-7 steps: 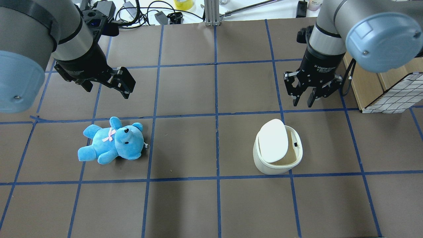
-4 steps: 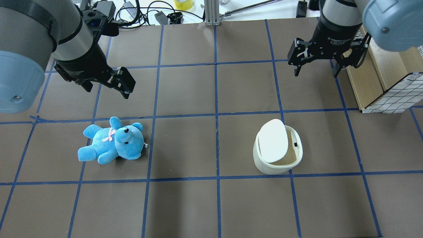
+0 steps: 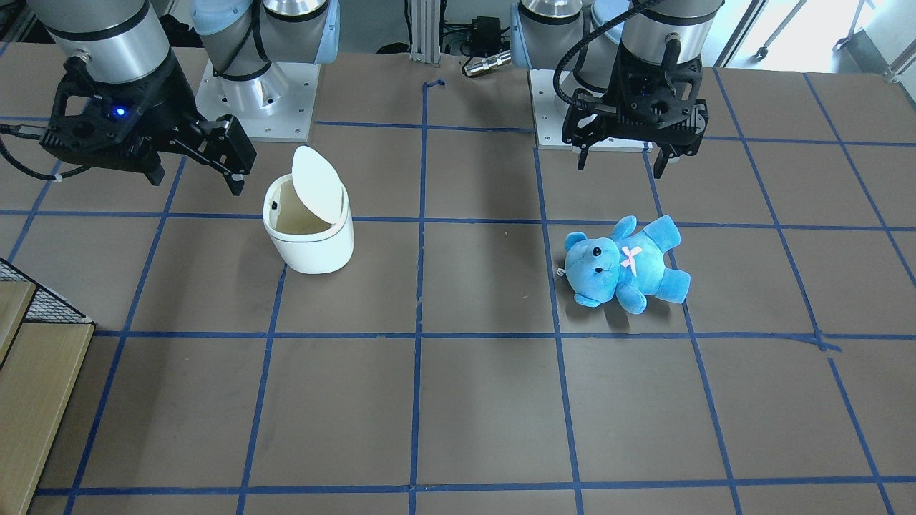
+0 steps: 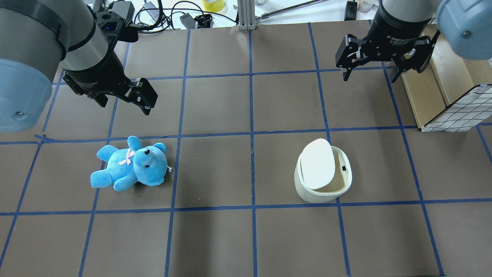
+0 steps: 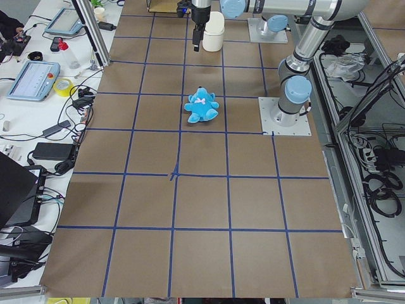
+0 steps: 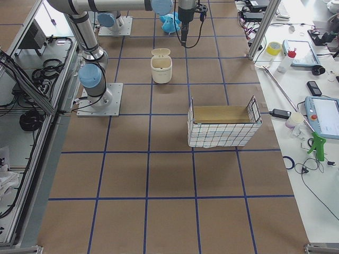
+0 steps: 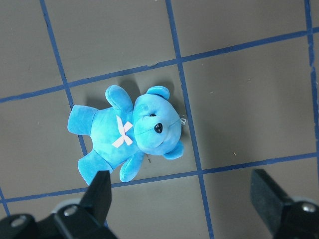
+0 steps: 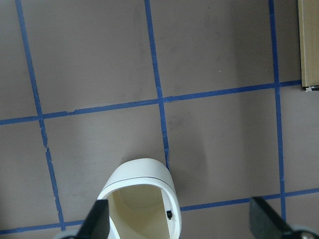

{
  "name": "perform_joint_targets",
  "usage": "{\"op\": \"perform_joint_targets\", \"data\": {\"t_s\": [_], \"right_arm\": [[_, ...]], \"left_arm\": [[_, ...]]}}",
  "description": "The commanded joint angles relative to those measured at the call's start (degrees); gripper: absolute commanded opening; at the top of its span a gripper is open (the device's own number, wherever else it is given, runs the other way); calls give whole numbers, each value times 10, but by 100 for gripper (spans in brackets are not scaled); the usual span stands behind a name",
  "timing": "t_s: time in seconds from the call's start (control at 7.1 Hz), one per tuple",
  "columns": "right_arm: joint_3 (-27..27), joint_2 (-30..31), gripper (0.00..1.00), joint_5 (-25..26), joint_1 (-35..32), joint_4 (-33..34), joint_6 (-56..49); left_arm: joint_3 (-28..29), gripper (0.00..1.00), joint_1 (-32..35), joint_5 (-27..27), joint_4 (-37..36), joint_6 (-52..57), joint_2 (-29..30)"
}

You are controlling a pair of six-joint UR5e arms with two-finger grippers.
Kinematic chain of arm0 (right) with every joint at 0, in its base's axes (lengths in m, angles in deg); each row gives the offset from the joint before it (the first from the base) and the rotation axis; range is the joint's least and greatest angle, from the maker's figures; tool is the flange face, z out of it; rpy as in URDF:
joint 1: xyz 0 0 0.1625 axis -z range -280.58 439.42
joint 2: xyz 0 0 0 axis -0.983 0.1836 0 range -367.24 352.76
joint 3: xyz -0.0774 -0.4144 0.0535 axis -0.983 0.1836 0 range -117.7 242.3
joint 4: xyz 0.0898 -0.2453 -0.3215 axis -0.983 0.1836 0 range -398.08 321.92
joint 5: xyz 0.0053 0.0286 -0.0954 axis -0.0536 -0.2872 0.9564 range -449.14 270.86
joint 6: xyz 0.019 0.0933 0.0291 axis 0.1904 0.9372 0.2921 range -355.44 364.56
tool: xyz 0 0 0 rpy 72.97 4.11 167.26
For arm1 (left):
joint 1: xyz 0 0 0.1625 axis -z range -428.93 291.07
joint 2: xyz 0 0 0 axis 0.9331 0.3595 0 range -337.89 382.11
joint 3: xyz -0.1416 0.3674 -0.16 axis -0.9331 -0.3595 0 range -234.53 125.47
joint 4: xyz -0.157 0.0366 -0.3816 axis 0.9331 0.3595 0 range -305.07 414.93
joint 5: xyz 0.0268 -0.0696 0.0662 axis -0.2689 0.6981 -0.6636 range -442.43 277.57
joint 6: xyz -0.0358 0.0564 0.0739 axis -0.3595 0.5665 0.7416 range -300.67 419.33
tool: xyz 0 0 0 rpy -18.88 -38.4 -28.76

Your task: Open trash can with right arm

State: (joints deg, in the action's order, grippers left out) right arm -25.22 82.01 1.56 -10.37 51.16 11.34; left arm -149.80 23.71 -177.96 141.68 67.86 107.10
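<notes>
While its lid (image 4: 317, 163) tilts up, the trash can (image 4: 307, 193) (white) gapes.

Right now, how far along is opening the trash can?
Looks done: the trash can has its lid tipped up, with the inside showing. In hand: nothing. The right gripper is open and empty, apart from the can. The left gripper hangs open above the teddy bear. Left: probably only parking the arm.
</notes>
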Motion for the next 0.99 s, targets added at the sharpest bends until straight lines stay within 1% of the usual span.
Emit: {"op": "perform_joint_targets", "data": {"t_s": [0.0,0.85], "right_arm": [[0,2,100,-5,-1,0,1],[-3,1,100,1,0,1,-4]], "left_arm": [[0,100,0,0,0,0,0],[0,100,0,0,0,0,0]]}}
